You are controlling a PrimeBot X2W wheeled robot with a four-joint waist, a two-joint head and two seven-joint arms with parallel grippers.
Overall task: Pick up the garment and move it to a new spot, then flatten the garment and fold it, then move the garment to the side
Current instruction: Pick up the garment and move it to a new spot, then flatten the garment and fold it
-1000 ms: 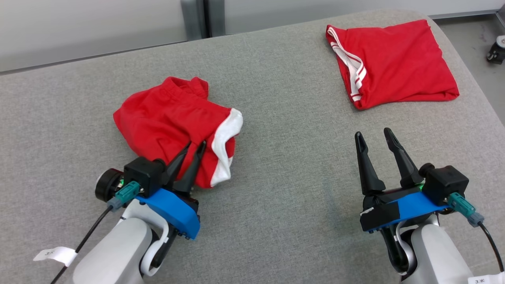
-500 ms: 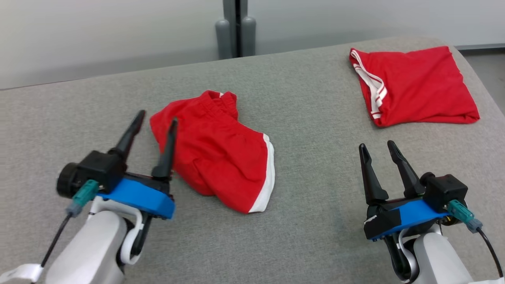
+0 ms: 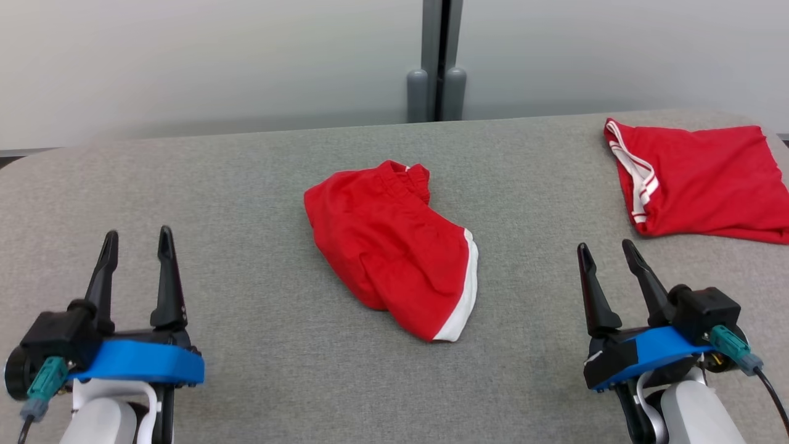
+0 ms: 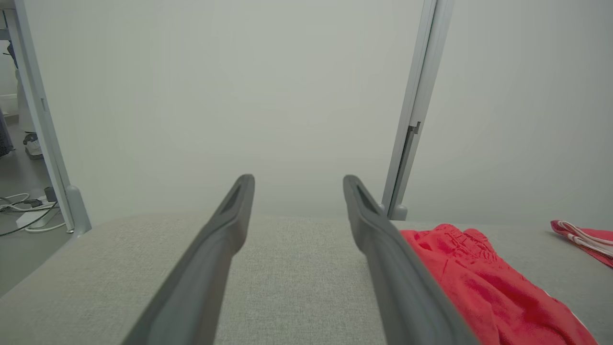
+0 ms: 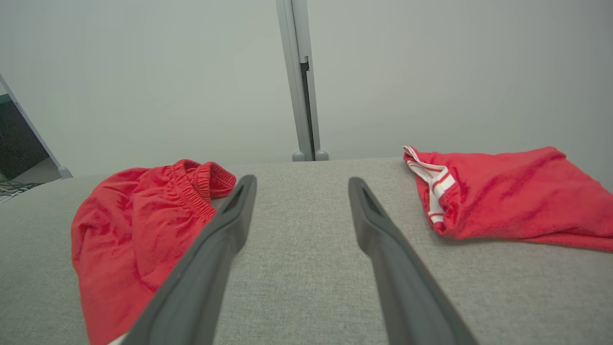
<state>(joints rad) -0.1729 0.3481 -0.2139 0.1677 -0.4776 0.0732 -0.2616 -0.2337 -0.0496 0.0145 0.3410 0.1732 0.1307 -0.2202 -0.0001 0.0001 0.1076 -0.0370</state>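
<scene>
Crumpled red shorts (image 3: 394, 246) with a white hem band lie bunched in the middle of the grey table (image 3: 246, 185); they also appear at the lower right (image 4: 479, 282) of the left wrist view and at the left (image 5: 139, 230) of the right wrist view. My left gripper (image 3: 138, 237) stands open at the lower left, well apart from the shorts, with nothing between its fingers (image 4: 225, 225). My right gripper (image 3: 607, 250) stands open at the lower right, also empty, its fingers (image 5: 368, 225) over bare table.
A second red garment (image 3: 703, 179) with white stripes lies folded at the table's far right, near the edge (image 5: 503, 191). A pale wall with a grey post (image 3: 436, 61) runs behind the table. Cables lie on the floor (image 4: 24, 211) past the table's left end.
My left gripper let go of the red shorts, opened and drew back to the lower left. The camera view shifted, so the whole table scene slid rightward and down in the picture.
</scene>
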